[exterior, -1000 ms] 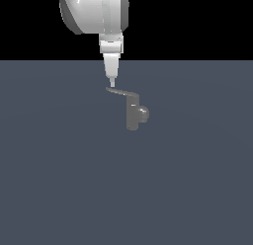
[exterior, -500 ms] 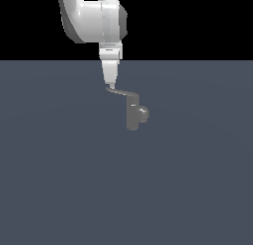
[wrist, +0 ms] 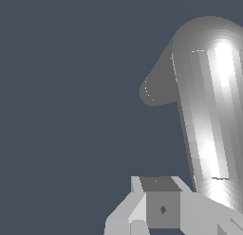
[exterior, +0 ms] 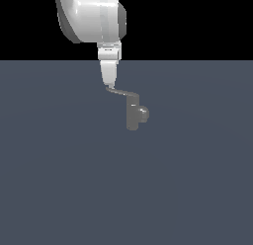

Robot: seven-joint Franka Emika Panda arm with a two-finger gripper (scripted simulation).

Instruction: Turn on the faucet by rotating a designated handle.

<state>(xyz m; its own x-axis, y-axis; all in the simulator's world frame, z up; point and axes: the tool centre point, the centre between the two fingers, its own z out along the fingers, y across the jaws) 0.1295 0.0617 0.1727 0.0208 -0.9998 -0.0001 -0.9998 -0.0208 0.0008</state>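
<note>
Claw (exterior: 110, 84): its tip sits in the upper centre of the exterior view, pointing straight down and meeting the free end of the handle (exterior: 121, 93). From this angle it reads as one narrow tapered wedge; I see no gap between the fingers, so I cannot tell whether they are pressed together or just lined up edge-on. Nothing appears to be held; the contact looks like a push with the tip, not a grasp.

Wrist view: pale finger blocks (wrist: 156, 208) low in the frame, with a large bright metal bar (wrist: 209, 111) running up the right side. I take this to be the handle seen close, just beside the claw. Whether it actually touches the fingers there, I cannot say.

Handle: thin, slightly curved lever running from the claw tip down and to the right in the exterior frame, ending on top of the faucet (exterior: 133, 115). The faucet body stands upright just right of frame centre on the dark grey counter (exterior: 59, 180), with the rounded side knob (exterior: 144, 113) on its right.

Step in hand, my judgement: tip is engaged at the lever's end, so the rotation is at or near its start. Can't tell from this how far the lever has to go.

Next move: sweep the tip sideways along an arc centred on the faucet body, holding height so the tip neither rides over the lever nor slips off its end.
</note>
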